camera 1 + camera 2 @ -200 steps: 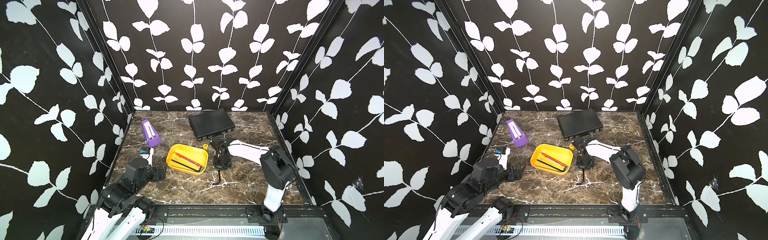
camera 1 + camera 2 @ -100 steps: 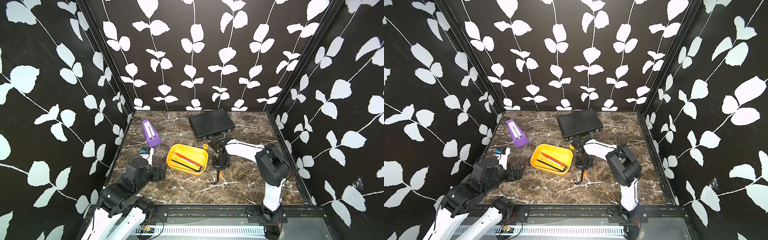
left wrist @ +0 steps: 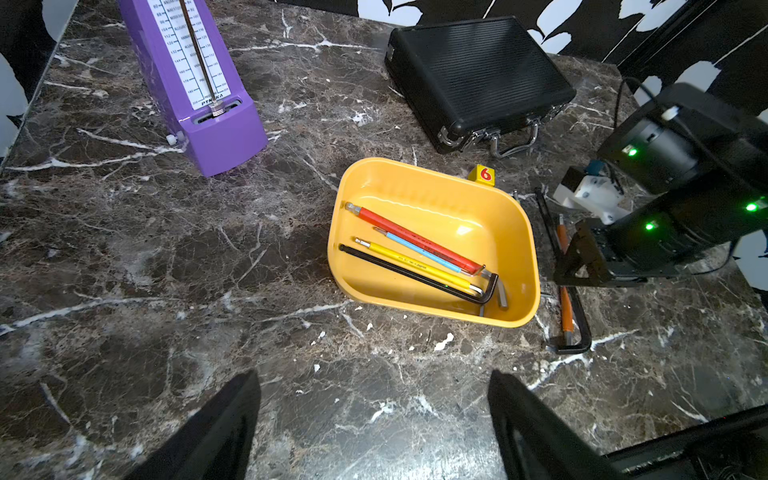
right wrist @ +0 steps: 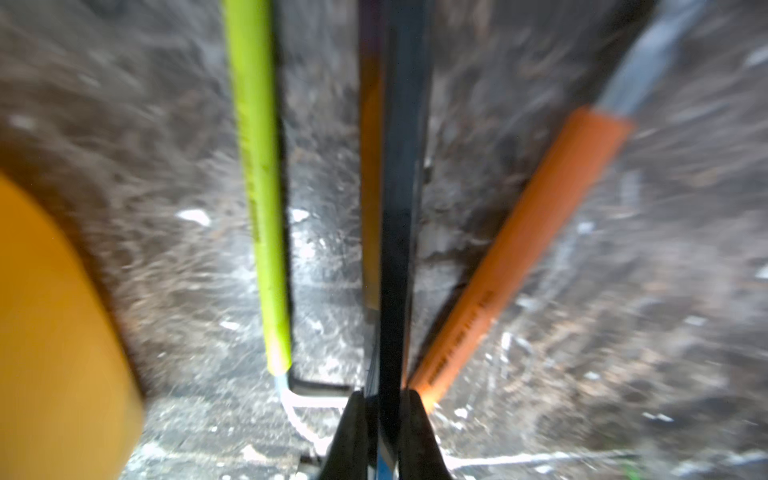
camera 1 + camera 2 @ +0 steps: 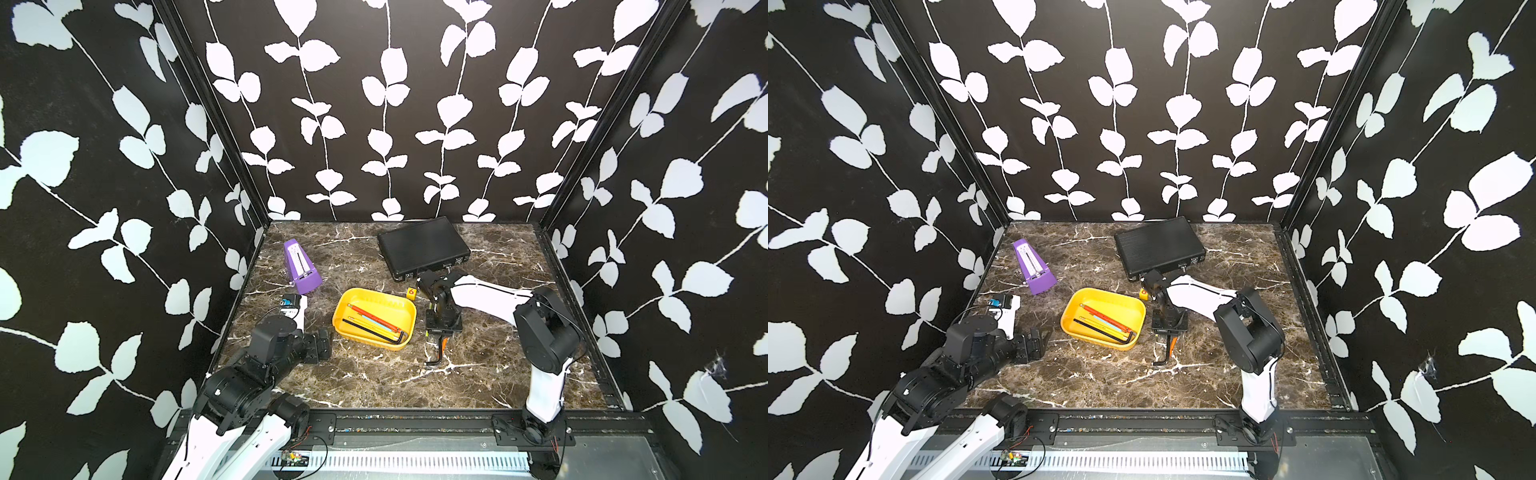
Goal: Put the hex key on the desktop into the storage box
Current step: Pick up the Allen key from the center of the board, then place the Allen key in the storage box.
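Observation:
The yellow storage box [image 5: 374, 297] [image 5: 1104, 299] [image 3: 436, 199] sits mid-desktop and holds several hex keys. Just right of it, a black hex key [image 5: 434, 357] [image 5: 1162, 358] [image 3: 579, 328] [image 4: 397, 208] lies along the desktop [image 5: 374, 382]. My right gripper [image 5: 441, 332] [image 5: 1168, 332] [image 4: 382, 399] points down and is shut on the key's shaft. An orange-sleeved hex key [image 4: 519, 257] [image 3: 564, 303] and a green-sleeved one [image 4: 259, 187] lie on either side of it. My left gripper [image 5: 322, 347] [image 3: 374, 415] rests open near the front left, holding nothing.
A purple metronome [image 5: 301, 268] stands at the back left. At the back lies a black ribbed case [image 5: 422, 247] with a handle. A small yellow cube marked 6 [image 5: 411, 293] sits between the box and the right arm's wrist.
The right gripper's jaws have closed onto the black hex key, and the right arm's elbow has shifted slightly left. The left arm has not moved.

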Controlling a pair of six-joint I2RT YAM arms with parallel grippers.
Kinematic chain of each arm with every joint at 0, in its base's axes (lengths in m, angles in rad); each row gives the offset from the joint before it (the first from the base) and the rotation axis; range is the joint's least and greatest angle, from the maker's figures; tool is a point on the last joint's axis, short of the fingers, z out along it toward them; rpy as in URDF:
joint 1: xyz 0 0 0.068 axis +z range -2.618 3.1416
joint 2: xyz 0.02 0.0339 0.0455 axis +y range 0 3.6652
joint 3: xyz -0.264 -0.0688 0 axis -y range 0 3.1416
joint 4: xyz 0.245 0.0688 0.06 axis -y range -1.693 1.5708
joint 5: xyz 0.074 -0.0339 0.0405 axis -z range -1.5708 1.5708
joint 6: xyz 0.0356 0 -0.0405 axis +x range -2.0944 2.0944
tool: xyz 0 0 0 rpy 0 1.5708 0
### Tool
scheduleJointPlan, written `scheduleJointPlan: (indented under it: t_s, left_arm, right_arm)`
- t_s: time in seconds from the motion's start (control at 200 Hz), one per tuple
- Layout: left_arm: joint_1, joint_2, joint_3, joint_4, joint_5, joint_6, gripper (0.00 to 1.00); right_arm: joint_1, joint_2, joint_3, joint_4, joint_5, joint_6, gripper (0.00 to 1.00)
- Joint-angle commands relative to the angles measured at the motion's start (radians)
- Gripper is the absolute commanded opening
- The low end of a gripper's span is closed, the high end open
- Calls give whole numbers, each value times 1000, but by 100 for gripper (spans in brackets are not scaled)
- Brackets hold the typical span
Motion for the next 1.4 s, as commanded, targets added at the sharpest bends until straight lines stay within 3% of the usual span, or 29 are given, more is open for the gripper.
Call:
scheduleJointPlan:
  t_s: [0.0,0.22,0.385,0.515,0.8,1.02,1.395]
  left_arm:
    - [-4,4,-9,20,0,7,87]
    - [-5,4,-10,22,2,6,87]
    - [-5,6,-11,23,7,8,87]
    - [-4,4,-10,23,6,8,87]
    - [-4,-4,-9,19,-2,7,87]
    - [-4,-1,-8,17,-3,5,87]
    - [-4,10,-11,23,-5,6,87]
  right_arm:
    - [0,-80,91,-98,60,-50,0]
    - [2,-84,251,-146,64,-282,0]
    - [10,-20,412,-147,-53,-514,0]
    - [35,64,569,-186,-94,-666,0]
    - [160,287,870,-287,-36,-930,0]
    - [224,387,943,-282,12,-1024,0]
    - [265,429,895,-248,98,-1101,0]
